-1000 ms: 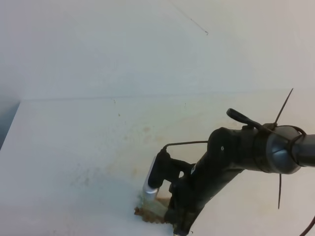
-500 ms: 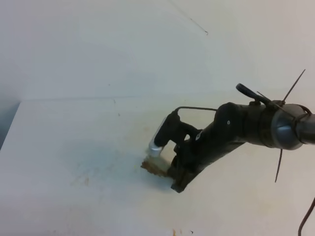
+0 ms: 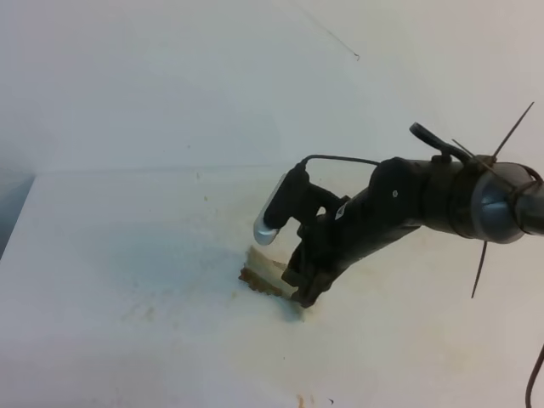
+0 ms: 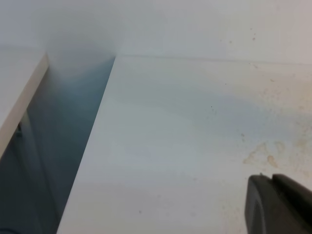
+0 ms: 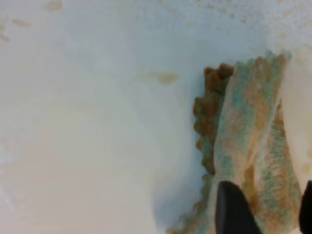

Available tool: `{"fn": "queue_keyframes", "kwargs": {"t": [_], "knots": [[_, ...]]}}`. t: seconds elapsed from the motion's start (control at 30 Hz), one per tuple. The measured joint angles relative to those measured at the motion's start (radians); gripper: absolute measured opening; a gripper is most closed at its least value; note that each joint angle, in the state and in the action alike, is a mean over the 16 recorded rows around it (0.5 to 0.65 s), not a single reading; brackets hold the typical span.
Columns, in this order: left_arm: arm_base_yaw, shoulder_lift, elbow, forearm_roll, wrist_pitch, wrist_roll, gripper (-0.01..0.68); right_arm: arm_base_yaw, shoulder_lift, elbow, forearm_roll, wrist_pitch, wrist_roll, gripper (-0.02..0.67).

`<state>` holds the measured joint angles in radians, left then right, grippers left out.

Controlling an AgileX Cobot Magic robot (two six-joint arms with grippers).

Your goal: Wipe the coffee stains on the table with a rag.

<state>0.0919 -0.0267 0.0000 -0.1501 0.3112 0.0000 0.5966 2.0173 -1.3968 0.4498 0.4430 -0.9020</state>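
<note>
The right gripper [image 3: 299, 287] is open over the rag [image 3: 262, 274] flat on the table [image 3: 127, 255], its long axis running left-right; open tabletop lying leftward.

The high cam is sitting up above and in front of me, looking down at an angle across the table [image 3: 127, 255] toward the back wall, far enough to take in the gripper end of my right arm. My left wrist cam is hanging low near the table's left edge, facing along the surface to the wall. My right wrist cam is pointing nearly straight down, super close on the rag [image 5: 253, 146]. High and right wrist views are both showing that rag [image 3: 262, 270].
</note>
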Motion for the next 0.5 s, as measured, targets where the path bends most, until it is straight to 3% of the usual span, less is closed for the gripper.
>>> {"fn": "queue_keyframes", "kwargs": {"t": [0.27, 0.5], "knots": [[0.000, 0.000, 0.000, 0.000, 0.000, 0.000, -0.003, -0.003, -0.151, 0.021, -0.023, 0.071, 0.042, 0.114], [0.000, 0.000, 0.000, 0.000, 0.000, 0.000, -0.004, -0.005, -0.408, 0.148, -0.031, 0.063, 0.130, 0.017]]}}
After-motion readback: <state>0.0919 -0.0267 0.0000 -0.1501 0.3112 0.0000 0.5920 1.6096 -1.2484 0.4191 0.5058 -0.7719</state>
